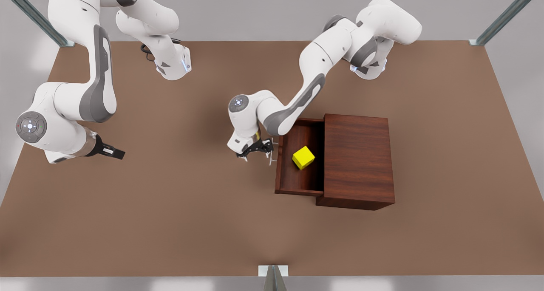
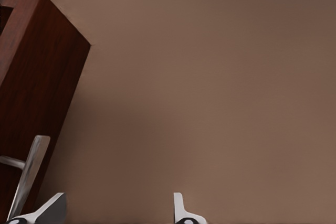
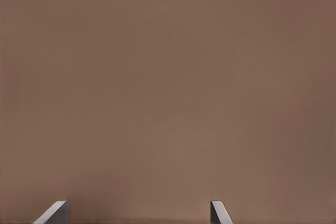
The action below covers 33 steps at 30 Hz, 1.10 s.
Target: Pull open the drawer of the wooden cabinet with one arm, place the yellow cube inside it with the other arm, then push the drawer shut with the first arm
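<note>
The wooden cabinet (image 1: 357,160) sits on the brown tabletop (image 1: 178,223) toward the front view's right, and its drawer (image 1: 297,185) is pulled out toward the front view's left, with the tray open to above. The yellow cube (image 1: 303,157) lies inside the drawer on its floor, turned at an angle to the drawer walls and nearer the cabinet side than the front panel.

The left pincer (image 1: 268,151) is just beside the outer face of the drawer's front panel, at the thin silver bar handle (image 1: 274,153), with the cube just across that panel from it. In the left wrist view its fingers (image 2: 50,207) stand spread wide with only bare tabletop between them. The handle (image 2: 29,174) and the dark front panel (image 2: 37,77) lie off to one side, just outside one finger, so the pincer holds nothing.

The right pincer (image 1: 111,151) waits over the tabletop at the front view's left, well apart from the cabinet and the cube. Its fingertips (image 3: 55,212) are set wide in the right wrist view, with only brown tabletop beneath.
</note>
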Tool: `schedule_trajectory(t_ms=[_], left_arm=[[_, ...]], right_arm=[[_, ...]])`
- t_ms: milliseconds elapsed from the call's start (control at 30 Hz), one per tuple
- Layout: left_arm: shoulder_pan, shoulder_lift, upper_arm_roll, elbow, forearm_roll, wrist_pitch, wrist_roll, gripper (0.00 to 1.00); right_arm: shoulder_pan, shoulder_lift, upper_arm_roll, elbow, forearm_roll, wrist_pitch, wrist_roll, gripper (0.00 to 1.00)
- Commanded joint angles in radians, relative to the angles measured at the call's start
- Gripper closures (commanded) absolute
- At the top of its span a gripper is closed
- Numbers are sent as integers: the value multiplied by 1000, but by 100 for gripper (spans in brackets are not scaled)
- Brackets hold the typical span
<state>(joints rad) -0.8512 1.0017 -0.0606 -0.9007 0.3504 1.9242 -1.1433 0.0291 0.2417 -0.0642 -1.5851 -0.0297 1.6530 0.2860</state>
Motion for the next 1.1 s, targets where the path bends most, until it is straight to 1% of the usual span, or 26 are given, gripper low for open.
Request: schedule_trajectory(t_ms=[0,200,300,333,400,433,800,1067], left_arm=[[8,-3,2,0,1,-34,-30,0],[50,-11,1,0,-10,-68,71,0],[46,-11,-5,-29,-13,-76,71,0],[41,-12,-7,-41,-13,-76,68,0],[46,-64,-8,-116,-14,-76,76,0],[47,-72,-8,-130,-14,-76,76,0],[113,-95,-8,-139,-18,-119,174,0],[166,-120,-7,-182,-38,-117,266,0]], right_arm=[[0,-1,0,0,1,1,-180,0],[0,-1,0,0,1,-1,-180,0],[0,2,0,2,1,-2,-180,0],[0,2,0,2,1,-2,-180,0],[0,2,0,2,1,-2,-180,0],[0,2,0,4,1,-2,-180,0],[0,4,0,4,-1,-2,-180,0],[0,4,0,4,-1,-4,-180,0]])
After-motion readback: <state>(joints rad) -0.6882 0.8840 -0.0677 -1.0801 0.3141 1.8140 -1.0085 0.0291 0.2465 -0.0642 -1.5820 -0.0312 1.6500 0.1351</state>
